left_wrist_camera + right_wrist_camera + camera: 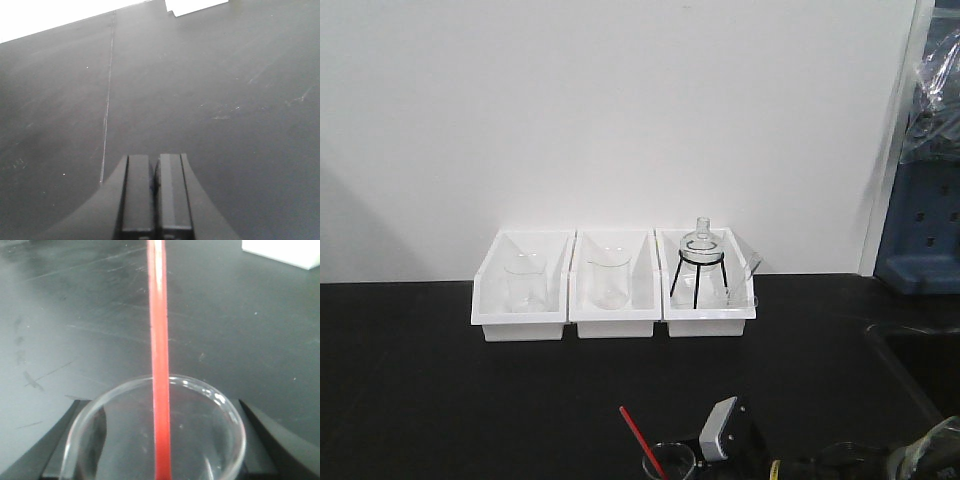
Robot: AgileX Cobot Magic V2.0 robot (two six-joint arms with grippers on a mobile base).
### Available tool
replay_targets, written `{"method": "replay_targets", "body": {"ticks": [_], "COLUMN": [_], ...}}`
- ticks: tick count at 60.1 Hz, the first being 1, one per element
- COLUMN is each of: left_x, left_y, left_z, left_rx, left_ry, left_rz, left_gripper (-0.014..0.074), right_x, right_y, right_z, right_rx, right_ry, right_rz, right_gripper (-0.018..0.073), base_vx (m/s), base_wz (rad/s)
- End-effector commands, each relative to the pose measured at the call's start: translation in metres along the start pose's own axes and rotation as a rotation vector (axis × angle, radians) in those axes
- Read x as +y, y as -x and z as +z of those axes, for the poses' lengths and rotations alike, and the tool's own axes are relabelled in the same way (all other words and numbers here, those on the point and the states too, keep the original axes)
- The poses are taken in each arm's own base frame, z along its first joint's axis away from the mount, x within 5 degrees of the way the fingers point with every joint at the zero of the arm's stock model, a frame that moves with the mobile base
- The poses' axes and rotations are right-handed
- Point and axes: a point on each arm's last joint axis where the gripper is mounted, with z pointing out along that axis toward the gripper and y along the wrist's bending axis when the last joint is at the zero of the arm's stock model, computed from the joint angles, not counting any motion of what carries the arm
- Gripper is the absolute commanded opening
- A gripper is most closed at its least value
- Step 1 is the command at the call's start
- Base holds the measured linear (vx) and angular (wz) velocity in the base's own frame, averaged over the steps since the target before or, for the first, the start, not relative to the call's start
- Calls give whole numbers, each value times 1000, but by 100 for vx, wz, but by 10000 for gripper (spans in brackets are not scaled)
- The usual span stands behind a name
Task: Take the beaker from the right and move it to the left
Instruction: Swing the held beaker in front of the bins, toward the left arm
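The beaker is clear glass with a long red spoon standing in it. It fills the bottom of the right wrist view. My right gripper is shut on it, with a dark finger on each side of the glass. In the front view the beaker and the spoon sit at the bottom edge, just left of the right arm's wrist, over the black table. My left gripper is shut and empty above bare black table.
Three white trays stand in a row at the back: the left tray and the middle tray each hold a spoonless beaker, the right tray a round flask on a black tripod. Clear plastic wrapping on the right arm shows bottom right.
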Motion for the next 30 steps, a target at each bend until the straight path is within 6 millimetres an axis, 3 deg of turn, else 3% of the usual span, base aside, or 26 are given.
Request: {"method": "replay_targets", "body": {"ticks": [1, 17, 30], "left_x": [0, 0, 0], "left_y": [2, 2, 2], "left_z": [2, 2, 2], "left_rx": [-65, -65, -65], "left_ry": [4, 4, 4], "left_rz": [1, 1, 1], "left_gripper": [-6, -6, -6], "right_x": [0, -1, -1], "right_y": [31, 27, 26], "right_z": [-4, -3, -3], "right_rx": [-126, -115, -114], "right_ry": [4, 9, 11], "right_rz": [-60, -49, -43], "right_gripper": [18, 162, 420], "base_vx": [0, 0, 0], "base_wz": [0, 0, 0]}}
